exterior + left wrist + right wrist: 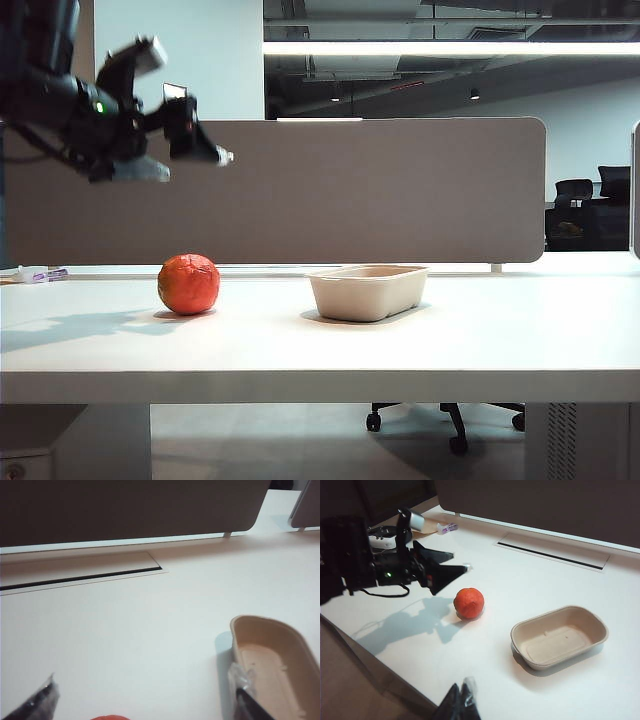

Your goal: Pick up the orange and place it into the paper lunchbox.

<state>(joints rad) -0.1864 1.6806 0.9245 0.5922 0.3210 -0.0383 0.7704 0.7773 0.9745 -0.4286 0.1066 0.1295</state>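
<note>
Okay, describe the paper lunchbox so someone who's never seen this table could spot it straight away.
Start at the long white table in front of the grey divider panel. Near the table's middle, to the right of the orange in the exterior view, sits the paper lunchbox, with nothing in it. It is the only beige, shallow rectangular tray with rounded corners; its neighbour is round and reddish-orange.

There is one orange on the table. There is one lunchbox too. There is one small purple and white thing at the far left edge. Two grippers show: the left gripper up in the air, and the right gripper at the bottom of its own wrist view.
</note>
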